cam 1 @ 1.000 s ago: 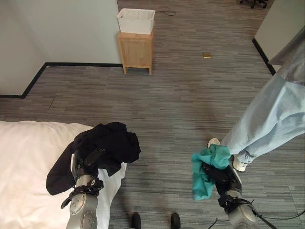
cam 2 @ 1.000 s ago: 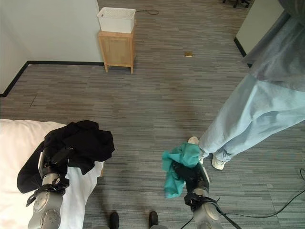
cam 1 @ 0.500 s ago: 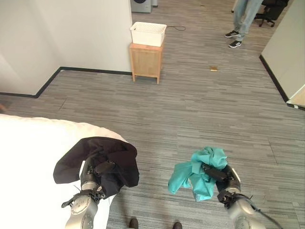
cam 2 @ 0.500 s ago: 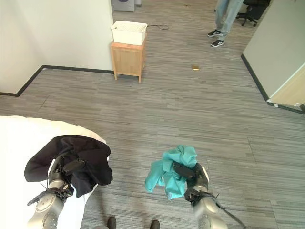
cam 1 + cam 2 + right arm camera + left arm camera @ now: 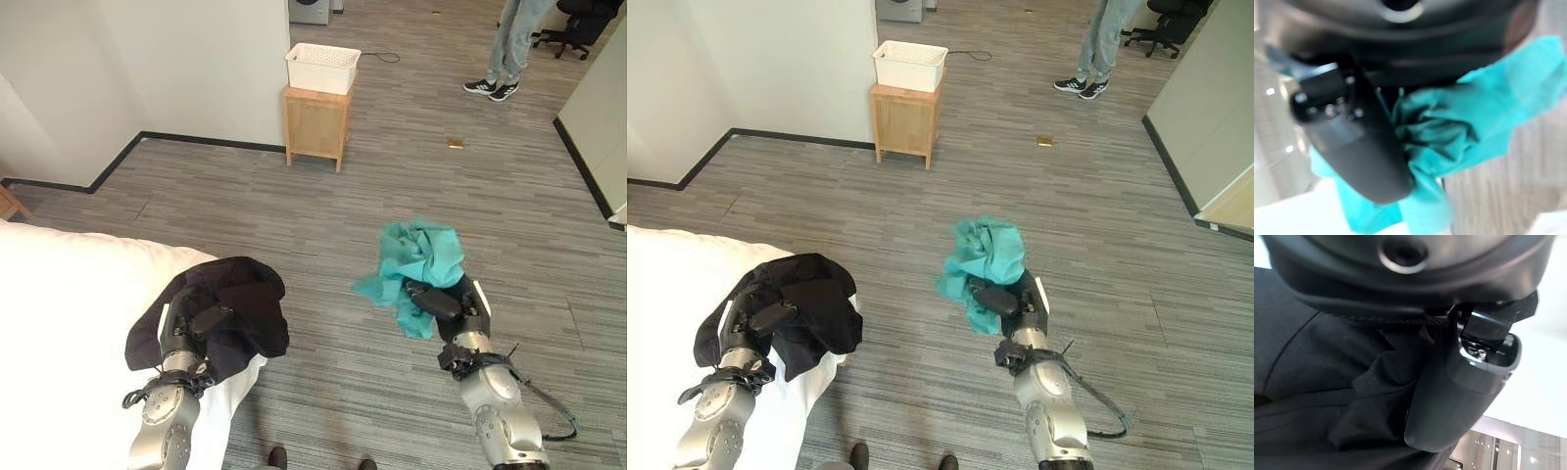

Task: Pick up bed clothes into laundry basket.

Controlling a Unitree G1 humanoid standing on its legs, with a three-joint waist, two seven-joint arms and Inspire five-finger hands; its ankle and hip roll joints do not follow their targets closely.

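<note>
Bed clothes are in both hands — a crumpled black garment (image 5: 225, 308) bunched in the left hand (image 5: 201, 323), its thumb curled into the cloth, at the corner of the white bed (image 5: 69, 333); a teal cotton garment (image 5: 416, 264) clenched in the right hand (image 5: 441, 304), over the grey plank floor just off that bed. The white slatted laundry basket (image 5: 321, 69) sits on a small wooden cabinet (image 5: 315, 125), well away from the bed by the wall. Best approach, I'd say — keep both grips tight, cloth lifted clear of the floor, and close that distance before releasing.

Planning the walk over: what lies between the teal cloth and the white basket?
Bare grey floor separates the teal cloth from the white basket, in both eye views.
</note>
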